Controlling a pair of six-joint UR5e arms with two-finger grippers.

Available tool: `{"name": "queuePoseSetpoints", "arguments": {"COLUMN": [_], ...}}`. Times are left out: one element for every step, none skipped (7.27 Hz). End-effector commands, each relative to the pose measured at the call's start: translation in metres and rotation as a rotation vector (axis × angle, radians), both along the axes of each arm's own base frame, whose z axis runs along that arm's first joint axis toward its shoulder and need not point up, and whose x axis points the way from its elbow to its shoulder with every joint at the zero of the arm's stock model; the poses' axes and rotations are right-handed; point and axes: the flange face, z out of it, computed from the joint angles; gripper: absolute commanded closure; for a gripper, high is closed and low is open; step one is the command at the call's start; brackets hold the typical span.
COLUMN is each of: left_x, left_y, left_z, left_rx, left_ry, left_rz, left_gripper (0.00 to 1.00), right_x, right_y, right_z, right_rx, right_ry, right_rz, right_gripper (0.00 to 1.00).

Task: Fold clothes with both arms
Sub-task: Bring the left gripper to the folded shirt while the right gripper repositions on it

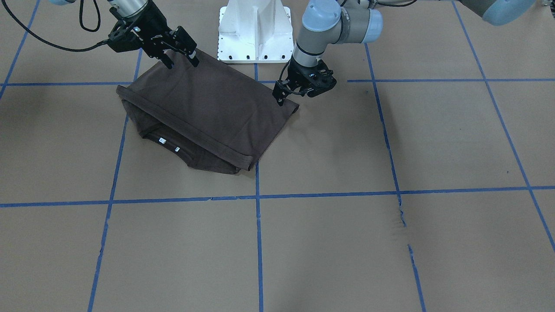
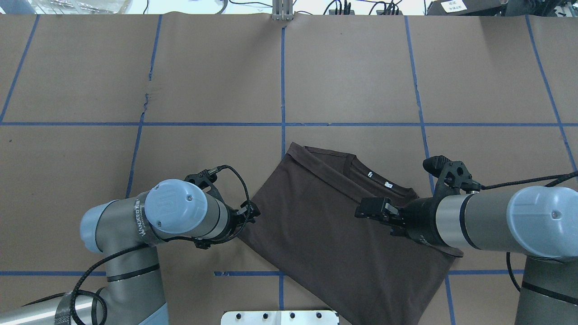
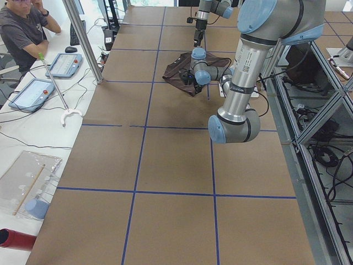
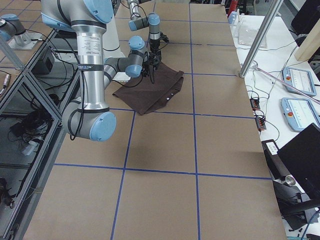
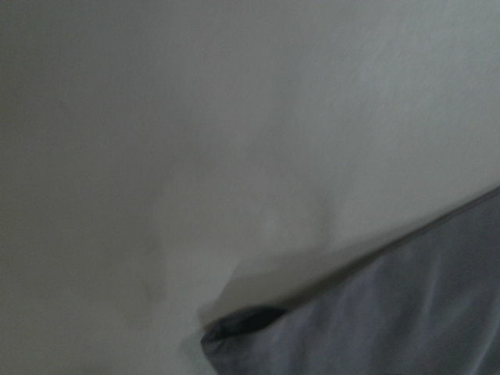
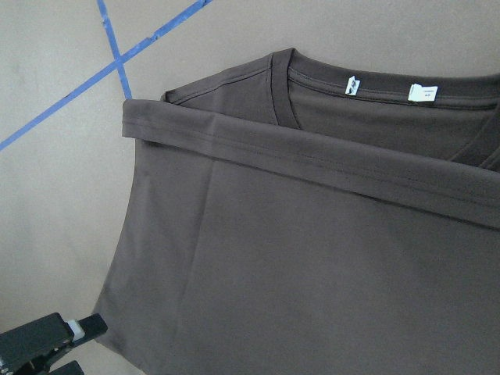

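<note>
The dark brown T-shirt (image 1: 208, 112) lies flat on the brown paper, its lower half folded up so the hem band crosses just below the collar (image 6: 312, 74) and its white tags. My right gripper (image 1: 181, 63) hovers open over the shirt's edge nearest the robot; in the overhead view it (image 2: 366, 209) sits above the cloth. One finger (image 6: 47, 344) shows in the right wrist view. My left gripper (image 1: 279, 99) rests at the shirt's corner (image 2: 251, 213). Its jaws are open, but I cannot tell whether they are moving. The left wrist view is blurred and shows only that shirt corner (image 5: 391, 320).
The white pedestal base (image 1: 255, 30) stands just behind the shirt. Blue tape lines (image 1: 259, 242) divide the paper-covered table, and the tape has a gap on one line. A seated person (image 3: 22, 27) and tablets (image 3: 30, 94) are beside the table.
</note>
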Motion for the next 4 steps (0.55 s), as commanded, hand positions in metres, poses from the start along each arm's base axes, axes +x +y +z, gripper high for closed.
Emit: {"name": "queuePoseSetpoints", "arguments": {"left_x": [0.0105,0.0108,0.0131,0.0141], "left_y": [-0.0018,-0.0029,-0.0027,-0.0031], "left_z": [0.0074,0.0097,0.0129,0.0133], "left_rx": [0.001,-0.002,-0.020,-0.021], "left_ry": [-0.024,-0.028,-0.033,-0.034], "left_rz": [-0.017,-0.019,-0.029,-0.032], "left_gripper": [0.19,0.25,0.37,0.57], "right_x": [0.0004,0.0014,0.0013,0.0013], "right_y": [-0.0016,-0.0018,-0.0018,-0.0018], "right_z": [-0.0006,-0.0005,-0.0012,-0.0012], "right_rx": [0.001,0.000,0.002,0.002], "right_ry": [-0.001,-0.001,-0.002,-0.002], "right_rz": [0.005,0.005,0.005,0.005], "right_gripper": [0.00,0.00,0.00,0.00]}}
